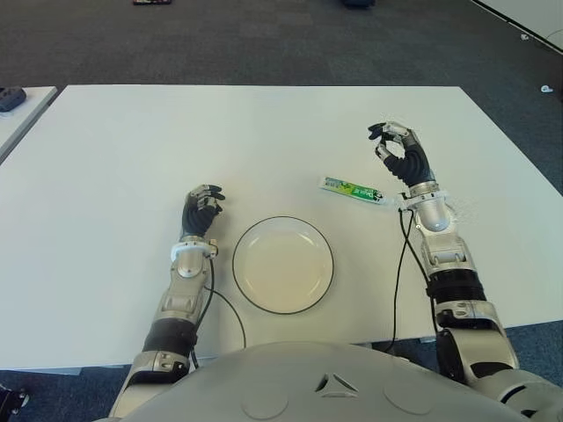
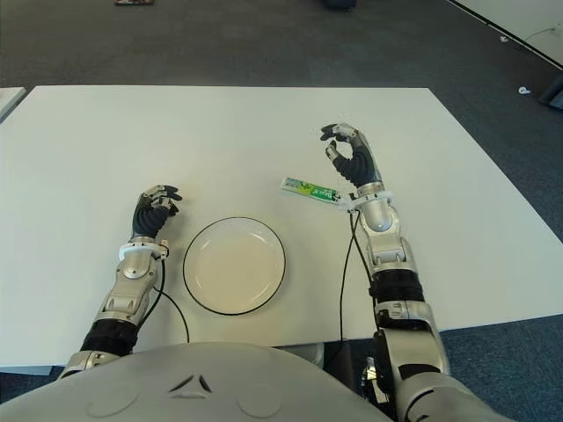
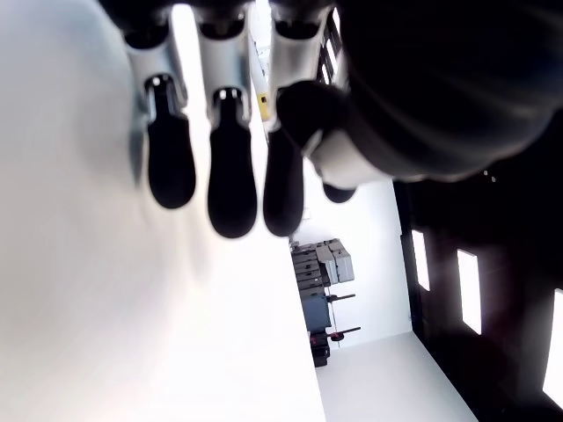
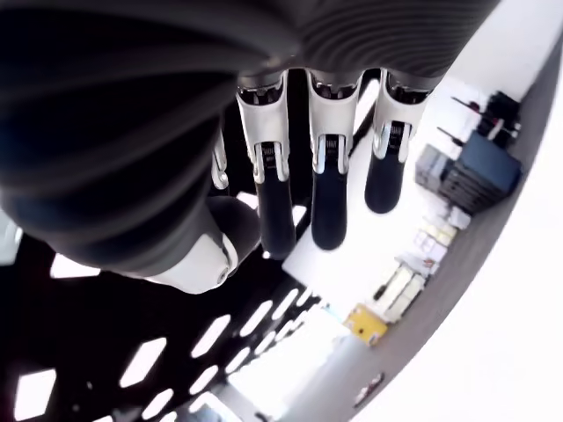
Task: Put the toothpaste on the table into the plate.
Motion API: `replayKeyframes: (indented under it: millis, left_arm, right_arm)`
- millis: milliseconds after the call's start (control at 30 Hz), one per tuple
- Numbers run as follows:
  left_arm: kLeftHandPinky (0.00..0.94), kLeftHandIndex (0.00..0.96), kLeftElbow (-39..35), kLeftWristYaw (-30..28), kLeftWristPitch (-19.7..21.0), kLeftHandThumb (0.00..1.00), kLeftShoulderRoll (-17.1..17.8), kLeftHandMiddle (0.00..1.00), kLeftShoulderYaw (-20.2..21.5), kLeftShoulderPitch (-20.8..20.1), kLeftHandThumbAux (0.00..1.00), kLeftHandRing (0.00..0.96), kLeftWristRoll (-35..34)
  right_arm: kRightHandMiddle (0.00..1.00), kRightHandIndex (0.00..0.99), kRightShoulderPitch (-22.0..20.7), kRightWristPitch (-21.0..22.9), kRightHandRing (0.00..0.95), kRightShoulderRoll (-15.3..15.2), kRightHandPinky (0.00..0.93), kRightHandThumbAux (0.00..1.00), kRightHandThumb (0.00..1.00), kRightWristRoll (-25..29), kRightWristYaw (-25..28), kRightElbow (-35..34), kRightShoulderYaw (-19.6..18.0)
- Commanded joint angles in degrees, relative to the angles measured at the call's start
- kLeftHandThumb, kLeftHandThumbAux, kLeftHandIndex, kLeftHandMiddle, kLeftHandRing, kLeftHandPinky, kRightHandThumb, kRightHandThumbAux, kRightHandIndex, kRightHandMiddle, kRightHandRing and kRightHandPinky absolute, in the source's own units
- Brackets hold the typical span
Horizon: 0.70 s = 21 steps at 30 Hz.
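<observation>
The toothpaste lies flat on the white table, off to the right of the plate. The right hand is up just past it, fingers half bent and holding nothing, likely getting ready to grab it. The left hand shows left of the plate, fingers curled, empty. Nothing is in the plate yet

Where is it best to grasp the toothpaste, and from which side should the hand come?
Probably across the middle of the toothpaste, from above. It lies flat on the table, long and narrow, so fingers span its short width. The empty right hand is beside it.
</observation>
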Motion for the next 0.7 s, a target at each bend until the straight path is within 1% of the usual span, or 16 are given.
replayKeyframes:
  millis: [33, 167, 300, 433, 533, 633, 700]
  left_arm:
    - [0.563, 0.405, 1.4, 0.5, 0.4, 0.833, -0.3, 0.486, -0.1, 0.3, 0.681, 0.613, 0.4]
    - [0.567, 0.403, 1.6, 0.6, 0.3, 0.833, -0.5, 0.488, 0.0, 0.3, 0.681, 0.617, 0.3]
    - [0.553, 0.404, 1.4, 0.7, 1.0, 0.833, -0.6, 0.486, 0.0, 0.3, 0.681, 0.611, 0.4]
    - [0.558, 0.405, 1.2, 0.8, 1.1, 0.833, -0.7, 0.484, -0.1, 0.5, 0.681, 0.609, 0.5]
    - [0.57, 0.404, 0.9, 0.9, 0.9, 0.833, -0.8, 0.486, -0.2, 0.7, 0.681, 0.614, 0.7]
    - [0.573, 0.404, 0.8, 1.0, 0.8, 0.833, -0.8, 0.487, -0.2, 0.9, 0.681, 0.616, 0.8]
    - [0.575, 0.403, 0.8, 1.0, 0.5, 0.833, -0.7, 0.487, -0.2, 1.0, 0.682, 0.617, 0.7]
  right_arm:
    - [0.158, 0.169, -3.7, 1.7, 0.13, -2.8, 0.085, 0.58, 0.534, -2.5, 2.8, 1.2, 2.1]
    - [0.1, 0.098, -7.0, 3.6, 0.076, -4.5, 0.045, 0.516, 0.52, -4.2, 5.1, 3.4, 3.7]
    - [0.036, 0.029, -10.0, 6.9, 0.028, -6.4, 0.024, 0.44, 0.511, -7.2, 7.9, 4.6, 6.1]
    - [0.007, 0.006, -12.8, 10.6, 0.006, -8.5, 0.006, 0.368, 0.52, -11.0, 11.2, 4.6, 8.9]
    - [0.002, 0.001, -15.0, 13.6, 0.001, -10.3, 0.001, 0.319, 0.541, -14.9, 14.3, 4.0, 11.6]
    - [0.0, 0.0, -16.4, 14.9, 0.0, -11.4, 0.0, 0.285, 0.558, -17.4, 15.9, 4.4, 13.5]
    - [0.0, 0.0, -17.8, 14.9, 0.0, -12.2, 0.0, 0.266, 0.564, -19.1, 16.6, 6.1, 15.0]
